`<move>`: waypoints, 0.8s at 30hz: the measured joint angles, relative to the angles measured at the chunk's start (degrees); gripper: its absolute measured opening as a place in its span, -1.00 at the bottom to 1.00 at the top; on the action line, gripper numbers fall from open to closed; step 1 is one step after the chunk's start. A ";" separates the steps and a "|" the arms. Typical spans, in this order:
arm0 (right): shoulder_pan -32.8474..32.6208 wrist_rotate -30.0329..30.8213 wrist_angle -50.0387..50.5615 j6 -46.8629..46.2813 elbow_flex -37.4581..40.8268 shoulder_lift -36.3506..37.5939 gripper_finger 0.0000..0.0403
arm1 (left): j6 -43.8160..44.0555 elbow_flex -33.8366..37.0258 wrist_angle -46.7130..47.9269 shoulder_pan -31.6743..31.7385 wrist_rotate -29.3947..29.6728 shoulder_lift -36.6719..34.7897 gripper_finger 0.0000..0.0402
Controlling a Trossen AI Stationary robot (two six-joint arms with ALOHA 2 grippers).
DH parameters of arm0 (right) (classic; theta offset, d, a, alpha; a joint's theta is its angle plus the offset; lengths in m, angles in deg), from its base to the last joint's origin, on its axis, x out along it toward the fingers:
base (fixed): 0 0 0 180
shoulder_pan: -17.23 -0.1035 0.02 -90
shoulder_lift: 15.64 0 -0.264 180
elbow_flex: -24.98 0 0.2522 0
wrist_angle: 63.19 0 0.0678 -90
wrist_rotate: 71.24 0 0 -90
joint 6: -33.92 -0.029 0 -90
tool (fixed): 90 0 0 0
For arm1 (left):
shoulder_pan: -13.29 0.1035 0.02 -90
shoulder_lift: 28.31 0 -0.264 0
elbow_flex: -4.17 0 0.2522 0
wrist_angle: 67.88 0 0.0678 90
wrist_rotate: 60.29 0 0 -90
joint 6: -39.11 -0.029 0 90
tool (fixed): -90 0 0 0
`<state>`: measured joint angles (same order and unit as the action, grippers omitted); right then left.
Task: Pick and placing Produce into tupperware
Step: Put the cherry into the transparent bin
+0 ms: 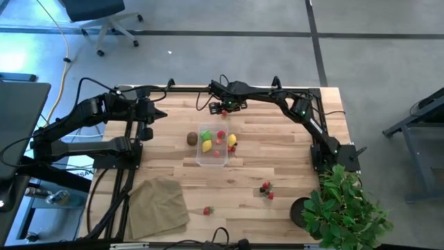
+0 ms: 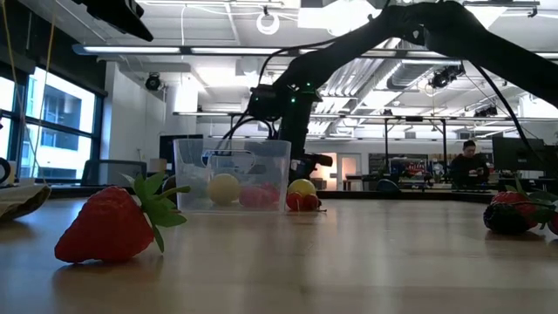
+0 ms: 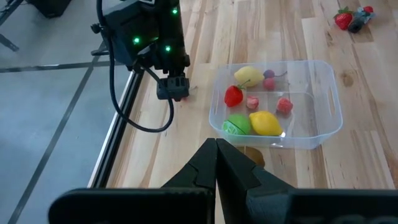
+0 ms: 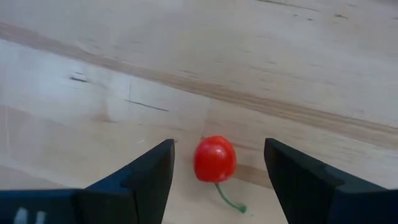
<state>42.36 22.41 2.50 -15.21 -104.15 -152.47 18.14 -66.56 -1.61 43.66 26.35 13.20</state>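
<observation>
My right tool (image 4: 217,165) stands part open over one red cherry (image 4: 214,158) lying between its fingers on the bench (image 1: 277,160), just past the tupperware (image 1: 212,146). My left tool (image 3: 216,163) is closed, empty. The tub holds one lemon (image 3: 265,122), one green ball (image 3: 236,125) and about four small red fruits. One kiwi (image 1: 191,138) lies beside it, half hidden from my left wrist.

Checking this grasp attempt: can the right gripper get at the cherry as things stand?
Probably yes. The right gripper is open, its fingers either side of the cherry on bare table, nothing between them.
</observation>
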 joint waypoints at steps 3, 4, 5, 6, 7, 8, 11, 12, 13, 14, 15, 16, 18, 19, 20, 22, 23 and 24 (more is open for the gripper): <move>-0.37 0.68 0.01 -1.40 0.00 0.00 0.16 | 0.00 0.00 -0.02 0.00 -0.02 -0.01 -1.00; -0.44 0.83 0.00 -1.68 0.00 0.00 0.14 | 0.00 -0.01 0.00 0.00 -0.01 -0.01 -1.00; -0.47 0.86 0.02 -1.90 0.00 0.00 0.11 | 0.00 0.00 -0.02 0.00 -0.02 -0.01 -1.00; -0.47 0.86 0.06 -2.07 0.00 0.00 0.09 | 0.00 -0.02 0.00 0.00 -0.01 0.00 -1.00; -0.47 0.84 0.07 -2.21 0.00 0.00 0.07 | 0.02 -0.01 0.00 0.00 -0.01 -0.01 -1.00; -0.47 0.84 0.07 -2.41 0.00 0.00 0.05 | 0.00 -0.01 -0.01 -0.02 -0.01 0.01 -1.00; -0.47 0.84 0.11 -3.18 0.00 0.00 0.01 | 0.00 -0.02 -0.02 0.00 -0.02 0.01 -1.00; -0.44 0.86 0.09 -3.35 0.00 0.00 0.01 | 0.01 -0.01 0.00 0.00 -0.02 -0.01 -1.00; -0.44 0.86 0.11 -3.38 0.00 0.00 0.00 | 0.00 0.00 -0.02 0.00 -0.02 0.00 -1.00; -0.44 0.86 0.11 -3.38 0.00 0.00 0.00 | 0.00 -0.02 -0.02 0.00 0.00 0.01 -1.00; -0.44 0.86 0.12 -3.38 0.00 0.00 0.00 | 0.00 0.00 0.00 0.00 -0.02 -0.01 -1.00; -0.44 0.84 0.13 -3.39 0.00 0.00 0.00 | 0.00 -0.02 -0.02 -0.01 -0.01 -0.01 -1.00; -0.44 0.72 0.30 -3.47 0.00 0.00 0.00 | 0.00 0.00 0.00 0.00 -0.01 0.00 -1.00; -0.46 0.54 0.51 -3.49 0.00 0.02 0.00 | 0.01 0.00 -0.01 0.00 -0.01 0.00 -1.00; -0.45 0.31 0.73 -3.52 0.00 0.01 0.00 | 0.01 -0.01 -0.01 0.00 -0.01 0.00 -1.00; -0.44 0.14 1.15 -3.47 0.00 0.02 0.00 | 0.00 -0.01 -0.01 0.00 -0.01 -0.01 -1.00; -0.44 0.14 1.48 -3.41 0.00 0.02 -0.01 | 0.00 -0.02 -0.01 0.00 0.00 -0.01 -1.00; -0.44 0.04 1.83 -3.33 0.00 0.02 -0.02 | 0.02 -0.02 0.00 0.00 0.00 -0.01 -1.00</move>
<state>41.92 22.44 4.33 -18.54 -104.15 -152.45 18.16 -66.57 -1.61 43.66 26.35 13.19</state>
